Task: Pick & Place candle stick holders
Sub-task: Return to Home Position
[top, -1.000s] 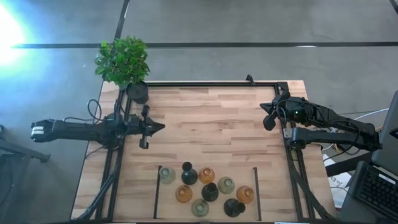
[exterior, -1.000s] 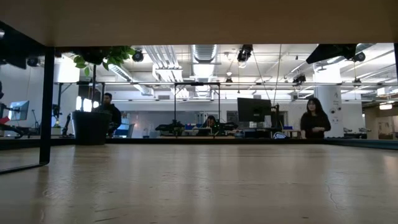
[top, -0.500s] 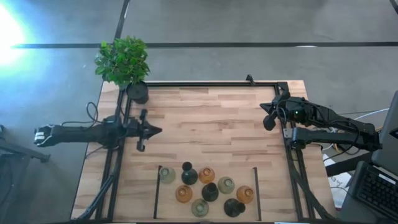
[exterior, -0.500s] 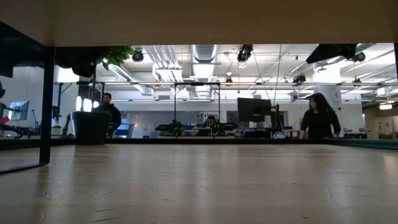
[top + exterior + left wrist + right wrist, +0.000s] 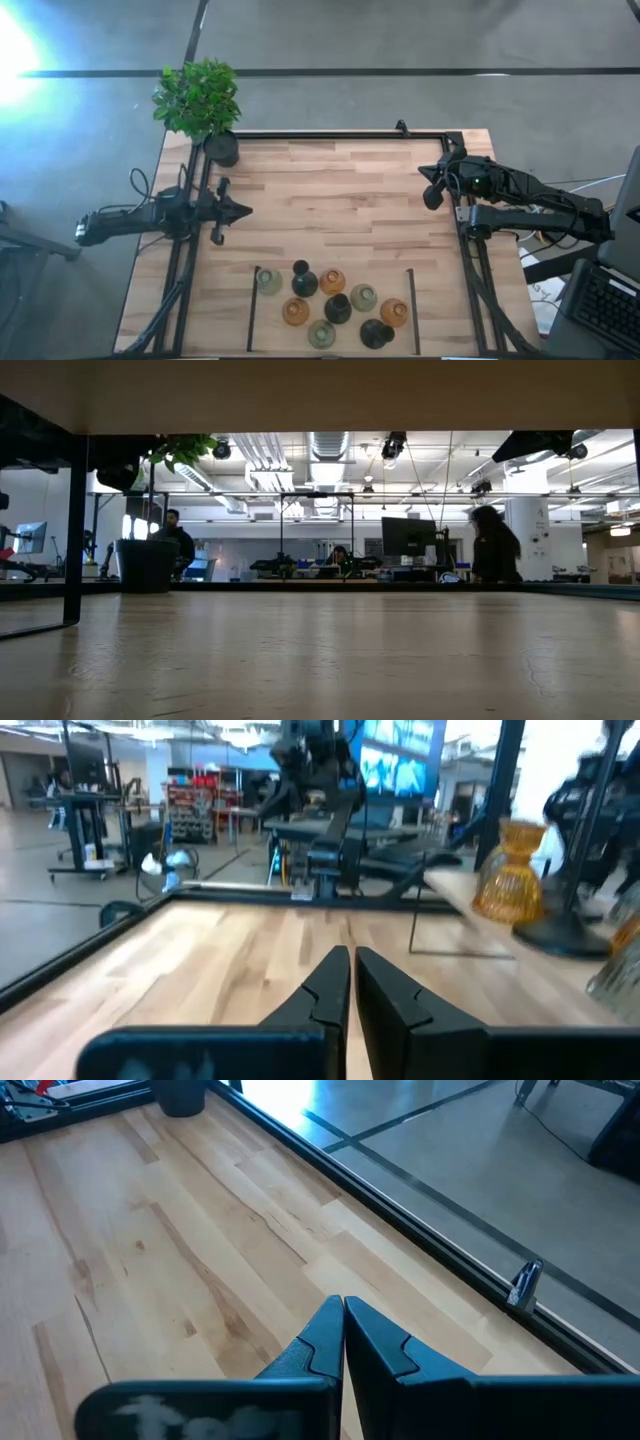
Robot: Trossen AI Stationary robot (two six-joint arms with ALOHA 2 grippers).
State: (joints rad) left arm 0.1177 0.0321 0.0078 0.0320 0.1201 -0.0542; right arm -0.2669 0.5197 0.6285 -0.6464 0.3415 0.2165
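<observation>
The nine candle stick holders [image 5: 332, 305] are standing in a tight cluster on a raised shelf over the near edge of the tabletop [image 5: 340, 190], between two dark rails [image 5: 252, 295]. Three are black, three amber and three pale green-grey. In the left wrist view an amber holder [image 5: 510, 870] is showing clearly, with its ribbed bulb below a narrow neck.

They look like glass, so they are probably stiff, smooth, fairly light and breakable. The bulb is likely too round and slick for a sure hold. The neck just above the bulb seems the better place to pinch, with gentle pressure. They are packed closely, so fingers coming down on one could knock its neighbours.

The left gripper [image 5: 240, 210] is hanging over the left part of the tabletop, well apart from the cluster. Its fingers are pressed together on nothing. The right gripper [image 5: 432, 197] is waiting at the right edge, also pressed together and empty.

Compared with a second ago, the left arm is folding back toward the left edge, and its gripper is sitting closer to that edge. The right arm and the holders are sitting just as they were. In the room behind, a person [image 5: 493, 545] is walking leftward past the monitor. The plant [image 5: 197, 97] is standing unmoved at the far left corner.
</observation>
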